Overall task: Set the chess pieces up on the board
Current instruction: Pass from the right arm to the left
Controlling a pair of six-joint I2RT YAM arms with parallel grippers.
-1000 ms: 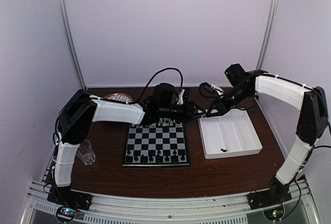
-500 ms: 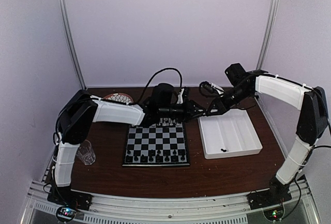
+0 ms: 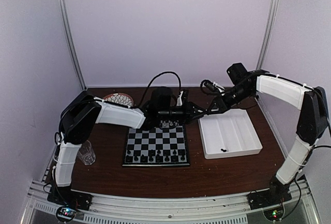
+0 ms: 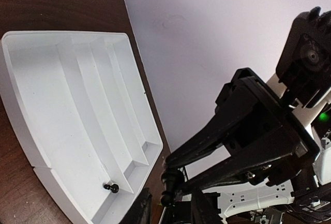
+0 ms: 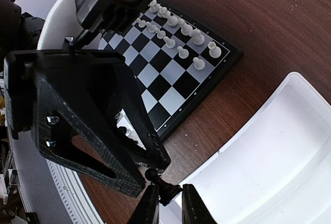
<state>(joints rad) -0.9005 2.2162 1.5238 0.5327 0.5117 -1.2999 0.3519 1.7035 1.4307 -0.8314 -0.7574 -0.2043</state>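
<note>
Handover in mid-air, judging by both wrist views. Left gripper (image 5: 151,176): black jaws a narrow gap apart, straddling the free end of one tiny black chessman (image 4: 165,198); whether they pinch it, cannot tell. Below that gripper, toward its wrist, lies the flat black-and-grey checked chessboard (image 3: 156,142), with white men (image 5: 181,30) on the rows nearest the grippers and black men (image 3: 155,158) on the rows farthest from them. Right gripper (image 4: 173,172): fingertips clamped on the chessman's other end, tip to tip with the left. Below and beside it sits a white compartmented plastic tray (image 3: 230,133) with one stray black piece (image 4: 110,187) inside. Chessman is likely featherlight, rigid, smooth and rounded, so apt to pivot or squirt out. Best taken square across the narrow waist.
</note>
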